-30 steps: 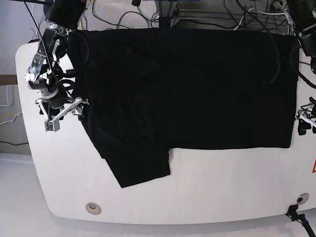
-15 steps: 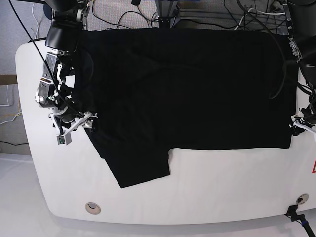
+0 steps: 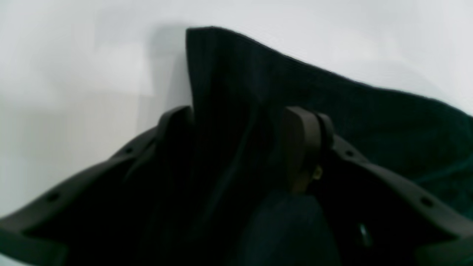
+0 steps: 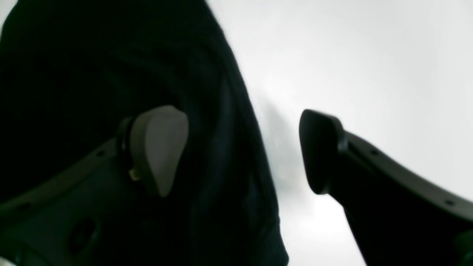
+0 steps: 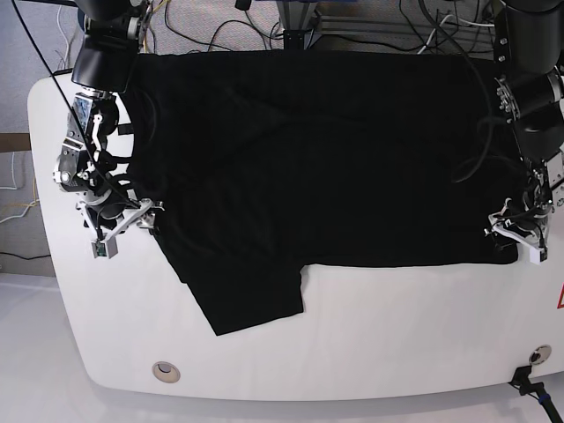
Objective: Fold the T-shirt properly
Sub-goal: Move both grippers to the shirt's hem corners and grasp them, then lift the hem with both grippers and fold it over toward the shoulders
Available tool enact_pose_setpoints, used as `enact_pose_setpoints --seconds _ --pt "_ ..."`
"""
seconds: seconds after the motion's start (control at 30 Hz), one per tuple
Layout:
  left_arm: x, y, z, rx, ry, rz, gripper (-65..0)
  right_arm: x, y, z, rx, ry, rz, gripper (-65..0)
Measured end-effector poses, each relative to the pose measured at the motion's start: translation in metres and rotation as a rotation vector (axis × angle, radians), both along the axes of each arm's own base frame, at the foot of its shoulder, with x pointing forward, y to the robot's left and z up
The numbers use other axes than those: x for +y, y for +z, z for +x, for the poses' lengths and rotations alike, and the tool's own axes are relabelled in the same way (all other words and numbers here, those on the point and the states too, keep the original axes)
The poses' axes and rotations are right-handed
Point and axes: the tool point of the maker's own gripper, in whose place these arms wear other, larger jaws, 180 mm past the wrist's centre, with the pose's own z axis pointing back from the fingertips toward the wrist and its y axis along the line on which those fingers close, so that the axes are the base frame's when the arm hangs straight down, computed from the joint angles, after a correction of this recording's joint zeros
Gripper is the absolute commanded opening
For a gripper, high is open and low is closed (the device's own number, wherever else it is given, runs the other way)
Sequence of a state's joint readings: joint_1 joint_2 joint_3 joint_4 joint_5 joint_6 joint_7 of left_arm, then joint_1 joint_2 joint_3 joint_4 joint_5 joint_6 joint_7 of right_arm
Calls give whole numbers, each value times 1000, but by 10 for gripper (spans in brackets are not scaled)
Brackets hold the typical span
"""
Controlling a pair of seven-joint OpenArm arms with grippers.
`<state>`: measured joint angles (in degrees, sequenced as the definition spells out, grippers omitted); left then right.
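**Both your grippers sat at the T-shirt's side edges, jaws spread.**

Nearest you, a bare band of the white table (image 5: 352,344) ran below the T-shirt (image 5: 335,150), with a round grommet (image 5: 166,371) set in it below the sleeve that hung down toward the front. At the T-shirt's left-hand edge in the base view, your right gripper (image 5: 124,226) reached down from its arm, fingers released and straddling the hem: one pad (image 4: 159,147) over the cloth, the other over bare table. At the opposite edge, your left gripper (image 5: 514,231) also pointed down, its fingers (image 3: 301,144) parted with a raised corner of black cloth between them; you could not tell whether they pinched it. Behind the T-shirt, loose cables (image 5: 220,26) crossed the floor.
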<state>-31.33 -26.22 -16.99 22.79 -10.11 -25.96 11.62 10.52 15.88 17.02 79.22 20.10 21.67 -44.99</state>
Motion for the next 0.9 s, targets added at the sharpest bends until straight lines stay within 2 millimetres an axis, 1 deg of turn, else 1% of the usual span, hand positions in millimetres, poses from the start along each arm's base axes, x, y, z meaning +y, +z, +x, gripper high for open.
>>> enact_pose_setpoints --seconds 0.07,0.1,0.13,0.23,0.27,0.33,0.4,0.47,0.57,0.67,0.8,0.9 --pt "-4 -1 1 -2 -5 -5 -309 1 3 10 -7 -5 14 -161" --pt "-5 -1 2 -3 -6 -7 -333 0 5 18 -11 -11 26 -161" --pt "-6 -1 3 -8 -5 -9 -378 -1 6 26 -8 -18 38 -161" --pt "-5 -2 1 2 -5 -7 -551 -4 9 58 -49 -60 100 -161" --pt "-5 -2 0 5 -6 -7 -589 -3 11 68 -61 -63 119 -161" --pt "-5 -2 1 4 -5 -11 -626 1 9 87 -54 -62 127 -161" --pt "-6 -3 1 6 -6 -12 -649 6 5 101 -50 -54 145 -161" --pt "-6 -3 1 4 -6 -12 -650 4 4 115 -75 -79 160 -161" --pt "-5 -3 0 8 -6 -11 -650 3 -15 117 -51 -106 156 -161" --pt "-5 -3 0 7 -7 -10 -650 4 -35 108 -11 -131 176 -161" --pt "-5 -3 0 8 -6 -10 -650 1 -43 101 -8 -141 171 -161" --pt "-5 -3 0 8 -6 -10 -650 5 -42 103 -39 -150 188 -161"
